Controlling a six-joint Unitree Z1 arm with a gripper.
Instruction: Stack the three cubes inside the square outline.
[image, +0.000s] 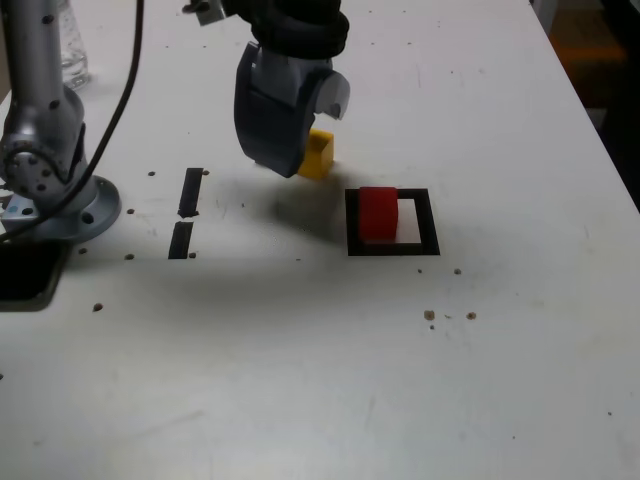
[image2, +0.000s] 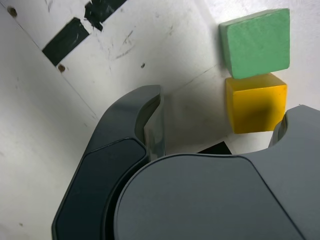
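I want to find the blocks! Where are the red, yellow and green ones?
red cube (image: 378, 213): exterior view, front face.
yellow cube (image2: 256, 102): wrist view, top face.
green cube (image2: 256, 42): wrist view, top face.

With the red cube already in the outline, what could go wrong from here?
1. The green cube sits flush against the yellow cube; the open hand, closing on one, may shove the other.
2. The red cube sits toward the exterior view's left of the square outline, so a stack on it may end up off-centre.
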